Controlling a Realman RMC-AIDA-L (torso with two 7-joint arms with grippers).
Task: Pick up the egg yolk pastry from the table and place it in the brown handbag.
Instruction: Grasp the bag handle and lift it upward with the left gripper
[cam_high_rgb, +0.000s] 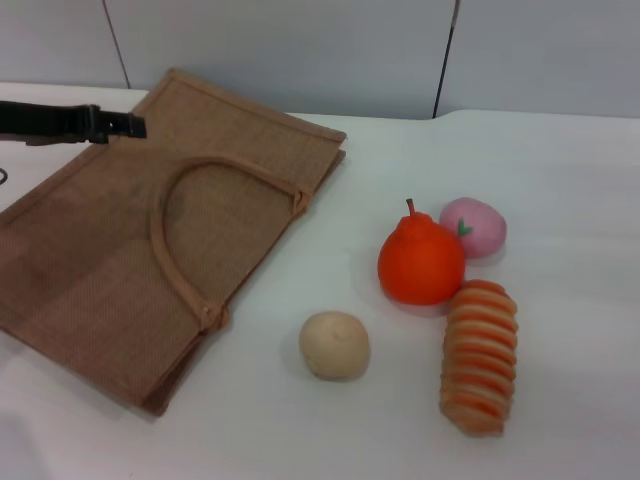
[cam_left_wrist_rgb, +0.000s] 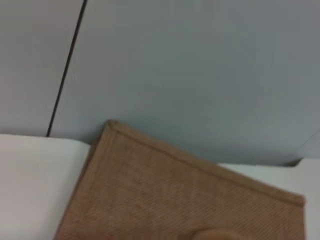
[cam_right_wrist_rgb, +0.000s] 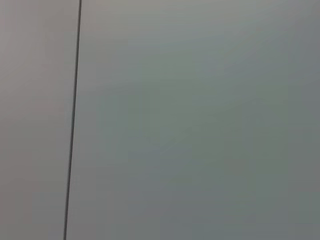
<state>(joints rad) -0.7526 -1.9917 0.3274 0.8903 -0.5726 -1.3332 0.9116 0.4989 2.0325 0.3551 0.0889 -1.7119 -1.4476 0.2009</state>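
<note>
The egg yolk pastry (cam_high_rgb: 335, 345) is a small pale beige ball on the white table, in the front middle of the head view, just right of the handbag's near corner. The brown handbag (cam_high_rgb: 120, 270) lies flat on the left, its looped handle (cam_high_rgb: 185, 240) on top; its far corner also shows in the left wrist view (cam_left_wrist_rgb: 165, 195). My left gripper (cam_high_rgb: 132, 126) is a black bar reaching in from the left edge, above the handbag's far left edge and far from the pastry. My right gripper is out of view; its wrist view shows only a grey wall.
An orange fruit (cam_high_rgb: 420, 262), a pink peach with a green leaf (cam_high_rgb: 475, 226) and a long orange-and-tan striped bread roll (cam_high_rgb: 480, 355) lie to the right of the pastry. A grey panelled wall (cam_high_rgb: 300, 50) stands behind the white table (cam_high_rgb: 560, 180).
</note>
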